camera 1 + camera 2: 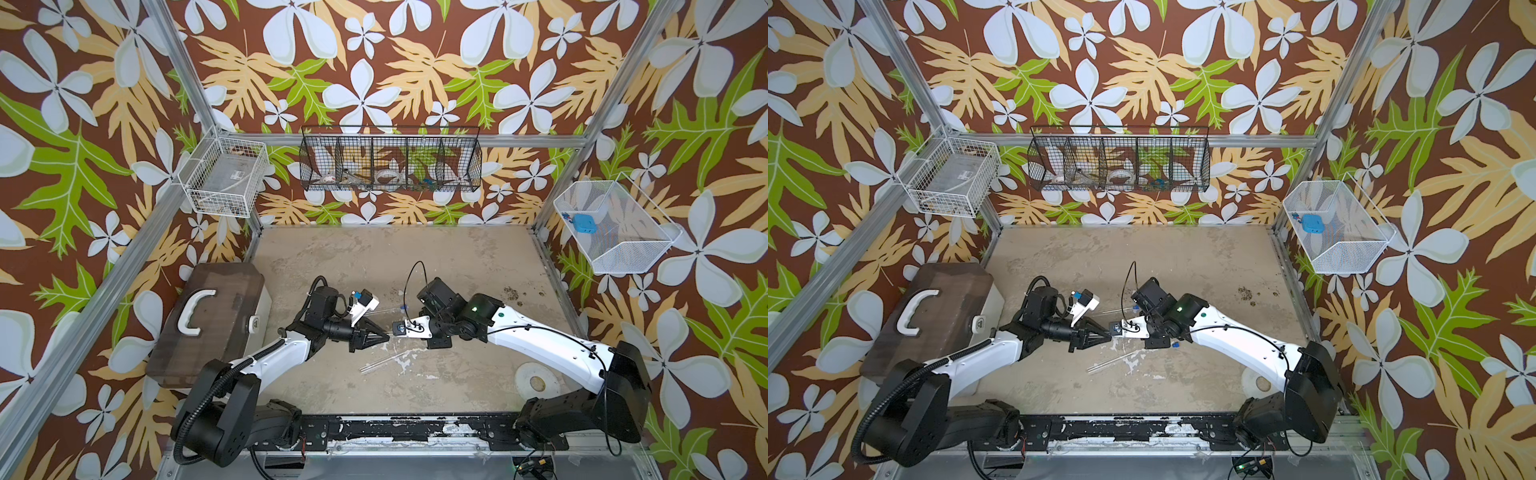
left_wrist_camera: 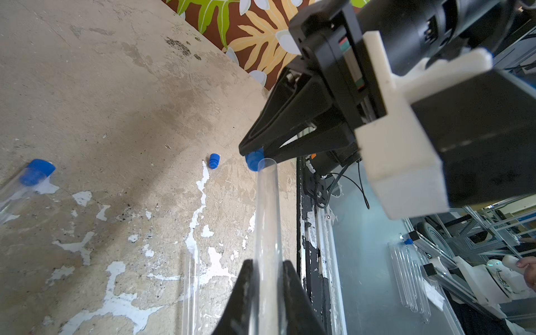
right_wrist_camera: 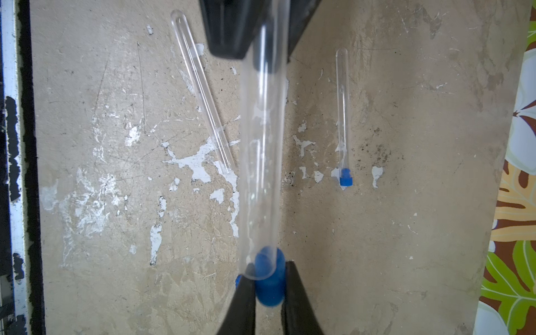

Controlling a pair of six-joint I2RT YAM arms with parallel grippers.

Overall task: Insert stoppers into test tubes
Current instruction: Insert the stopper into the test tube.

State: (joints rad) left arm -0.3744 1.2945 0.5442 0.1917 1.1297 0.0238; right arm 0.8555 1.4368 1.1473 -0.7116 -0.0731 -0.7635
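Observation:
My left gripper (image 2: 267, 262) is shut on a clear test tube (image 2: 266, 217), which sticks out towards my right gripper (image 3: 269, 272). That gripper is shut on a blue stopper (image 3: 269, 287), which meets the tube's open mouth (image 2: 268, 164). Whether its tip is inside I cannot tell. In both top views the two grippers meet tip to tip at mid-table (image 1: 386, 334). A bare test tube (image 3: 203, 92) lies on the table beside them. Farther off lies a tube (image 3: 342, 116) with a stopper (image 3: 346, 178) in its end. One loose stopper (image 2: 214, 161) lies on the table near the right gripper.
A brown case (image 1: 208, 320) with a white handle stands at the table's left edge. A white disc (image 1: 536, 380) lies under the right arm. Wire baskets (image 1: 390, 164) hang on the walls. A black rail (image 1: 395, 428) runs along the front edge.

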